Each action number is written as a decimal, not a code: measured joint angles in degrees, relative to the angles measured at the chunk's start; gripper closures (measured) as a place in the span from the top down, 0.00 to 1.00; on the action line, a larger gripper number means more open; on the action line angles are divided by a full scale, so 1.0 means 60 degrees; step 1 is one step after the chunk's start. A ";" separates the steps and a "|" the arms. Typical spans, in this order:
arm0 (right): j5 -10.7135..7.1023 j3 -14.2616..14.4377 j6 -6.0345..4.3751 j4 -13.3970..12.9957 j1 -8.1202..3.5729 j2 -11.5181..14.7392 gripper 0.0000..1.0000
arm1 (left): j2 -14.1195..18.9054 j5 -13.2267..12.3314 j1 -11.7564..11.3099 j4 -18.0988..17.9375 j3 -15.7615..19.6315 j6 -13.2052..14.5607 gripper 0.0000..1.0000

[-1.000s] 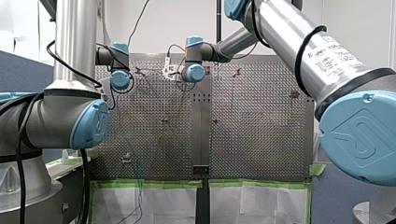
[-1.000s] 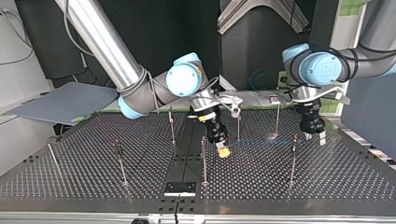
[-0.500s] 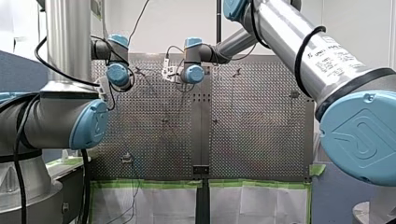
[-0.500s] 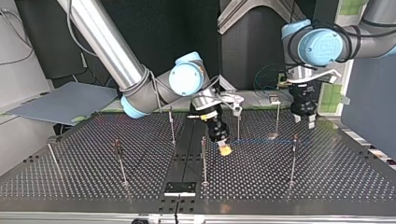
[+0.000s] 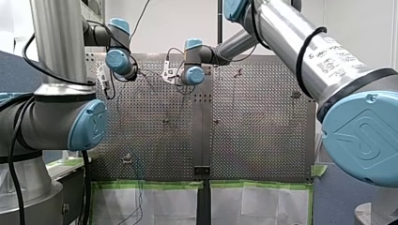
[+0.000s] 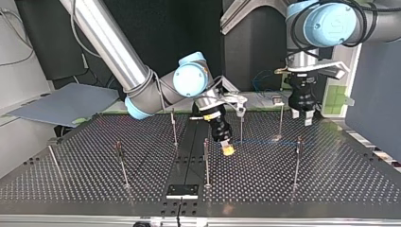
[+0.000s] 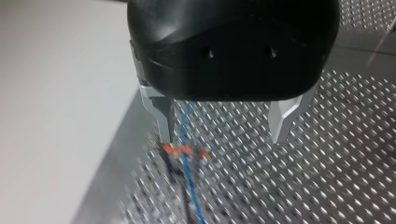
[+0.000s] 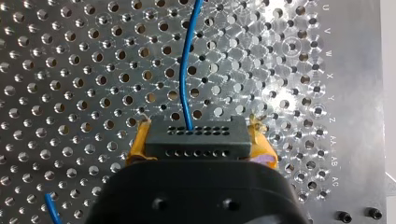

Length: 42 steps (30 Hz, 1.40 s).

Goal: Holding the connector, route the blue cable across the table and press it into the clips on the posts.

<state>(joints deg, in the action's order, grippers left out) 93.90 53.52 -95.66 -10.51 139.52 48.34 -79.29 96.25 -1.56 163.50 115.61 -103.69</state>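
**Cable Axis and Gripper Positions**

Front view: both arms reach to the table's (image 5: 263, 140) far end; the cable is too fine to trace.

Top view: the blue cable (image 6: 265, 142) runs level from my right gripper (image 6: 228, 149) toward the post (image 6: 298, 156) nearest my left gripper (image 6: 303, 117).

Left wrist view: the fingers (image 7: 159, 116) are spread and empty. The cable passes beneath, beside one finger, near an orange-marked clip (image 7: 177, 150).

Right wrist view: the yellow pads (image 8: 137, 144) clamp the connector (image 8: 196, 137); the cable leads straight ahead.

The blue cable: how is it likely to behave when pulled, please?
Probably floppy and light: the blue cable is thin and curves softly out of the connector. Likely holds a line under tension: in the top view it runs straight toward a post.
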 joint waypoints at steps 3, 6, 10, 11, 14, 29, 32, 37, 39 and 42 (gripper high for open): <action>0.0022 -0.0002 -0.0005 0.0003 0.0000 -0.0003 0.00 | 0.0265 -0.0097 0.0127 -0.0137 0.0000 0.0266 0.98; 0.0059 -0.0001 -0.0010 0.0005 0.0000 -0.0004 0.00 | 0.0485 -0.0239 0.0258 -0.0314 -0.0003 0.0523 0.98; 0.0079 -0.0002 -0.0011 0.0013 -0.0004 -0.0005 0.00 | 0.0416 -0.0355 0.0438 -0.0635 -0.0009 0.0877 0.98; 0.0081 -0.0003 -0.0011 0.0021 -0.0006 -0.0005 0.00 | 0.0340 -0.0363 0.0492 -0.0730 -0.0019 0.0984 0.98; 0.0084 -0.0003 -0.0007 0.0048 -0.0009 -0.0005 0.00 | 0.0109 -0.0348 0.0627 -0.0951 -0.0058 0.1249 0.98; 0.0098 -0.0003 0.0000 0.0066 -0.0042 -0.0005 0.00 | -0.1098 0.0289 0.1193 -0.1928 -0.0622 0.1718 0.98; 0.0099 -0.0002 -0.0001 0.0066 -0.0049 -0.0005 0.00 | -0.1334 0.0501 0.1299 -0.1997 -0.0842 0.1805 0.98; 0.0100 -0.0002 0.0002 0.0066 -0.0064 -0.0005 0.00 | -0.1688 0.0850 0.1420 -0.2035 -0.1193 0.1892 0.98; 0.0099 -0.0003 0.0002 0.0066 -0.0071 -0.0007 0.00 | -0.1868 0.1023 0.1445 -0.2045 -0.1373 0.1942 0.98; 0.0099 -0.0003 0.0002 0.0066 -0.0081 -0.0007 0.00 | -0.2113 0.1199 0.1459 -0.2057 -0.1583 0.1993 0.98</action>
<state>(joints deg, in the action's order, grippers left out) 94.49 53.50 -95.65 -10.11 139.03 48.29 -91.97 103.44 7.20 151.16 106.11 -91.73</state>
